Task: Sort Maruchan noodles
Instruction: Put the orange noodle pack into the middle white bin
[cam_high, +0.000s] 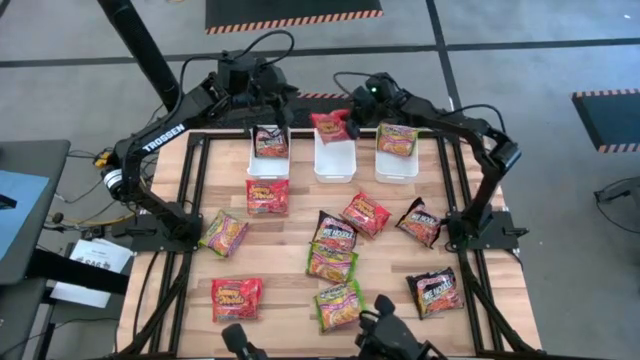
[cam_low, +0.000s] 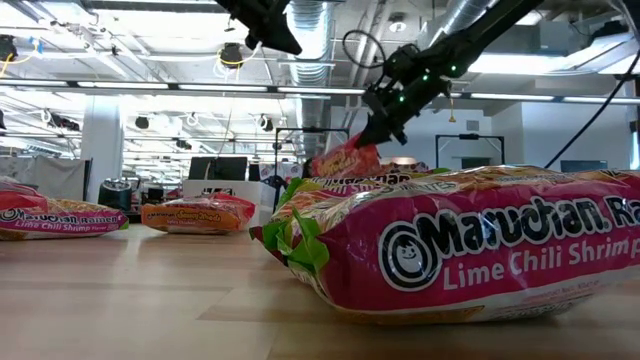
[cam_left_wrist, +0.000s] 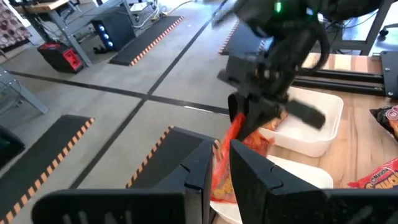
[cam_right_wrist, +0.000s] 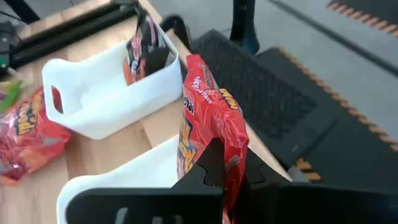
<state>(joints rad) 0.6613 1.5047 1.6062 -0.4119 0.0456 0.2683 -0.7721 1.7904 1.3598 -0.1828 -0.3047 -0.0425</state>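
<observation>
right gripper (cam_high: 348, 118) clamped on red packet (cam_high: 330, 125) over middle bin (cam_high: 335, 160) | left gripper (cam_high: 268, 118) empty, packet (cam_high: 269, 140) in left bin (cam_high: 268, 162) | other packets (cam_high: 332, 262) across table (cam_high: 280, 300)

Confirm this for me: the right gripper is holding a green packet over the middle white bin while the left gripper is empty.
One detail is wrong: the packet in the right gripper is red, not green, as the right wrist view shows. The rest stands: it hangs over the middle white bin, and the left gripper is empty.
</observation>
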